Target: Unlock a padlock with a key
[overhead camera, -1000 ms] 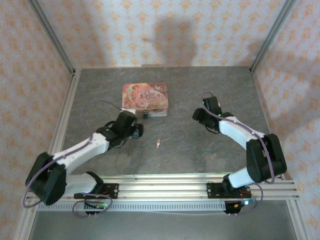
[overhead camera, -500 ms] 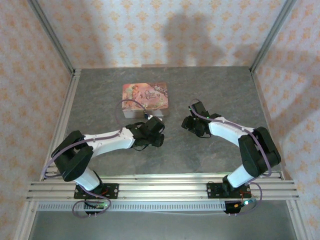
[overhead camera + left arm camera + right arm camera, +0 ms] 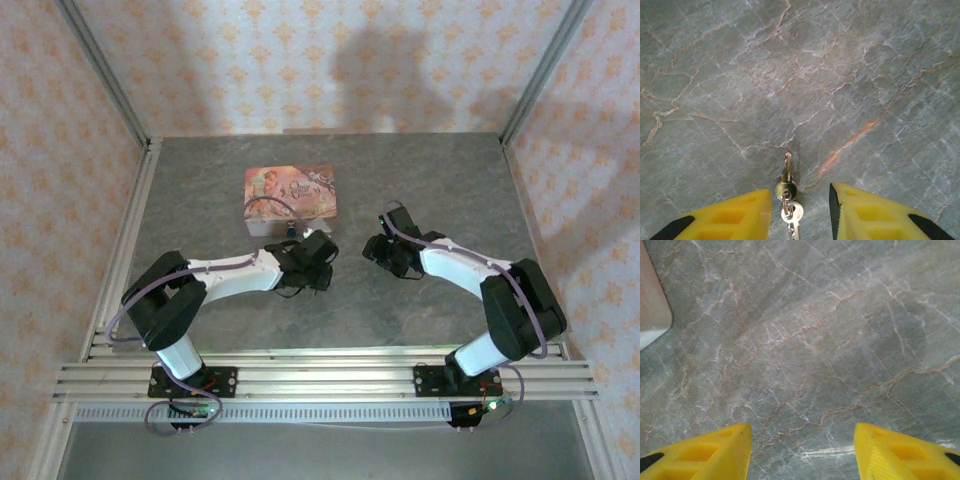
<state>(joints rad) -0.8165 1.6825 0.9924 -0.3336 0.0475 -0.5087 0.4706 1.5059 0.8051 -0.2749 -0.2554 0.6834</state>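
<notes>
Left claw (image 3: 800,194): partly open with a medium gap, holding nothing. Its yellow fingers (image 3: 732,216) stand on either side of the key (image 3: 786,186) and neither touches it. Bare counter (image 3: 865,75) shows in the gap on both sides.

The key lies flat. Its long axis runs straight out from the claw, with the round head nearest the claw and the blade tip pointing away from it. It sits between the fingertips, closer to the finger on the left of the wrist view. A second small key (image 3: 792,215) lies just behind it, head to head, with its blade pointing back toward the wrist. The link between the two is too small to make out.

In the top view the left claw is down low near the middle of the counter, over the key.

Right claw (image 3: 802,434): partly open and empty, fingers over bare counter. In the top view it is just right of the counter's middle, near the left claw but apart from it.

Padlock (image 3: 292,231): a tiny blue thing just beside the near side of the pink tin (image 3: 290,192), which sits left of middle toward the far edge. Cannot tell if the padlock touches the tin. It is near the left claw on the far-edge side, apart from it. The shackle's direction is too small to tell.
</notes>
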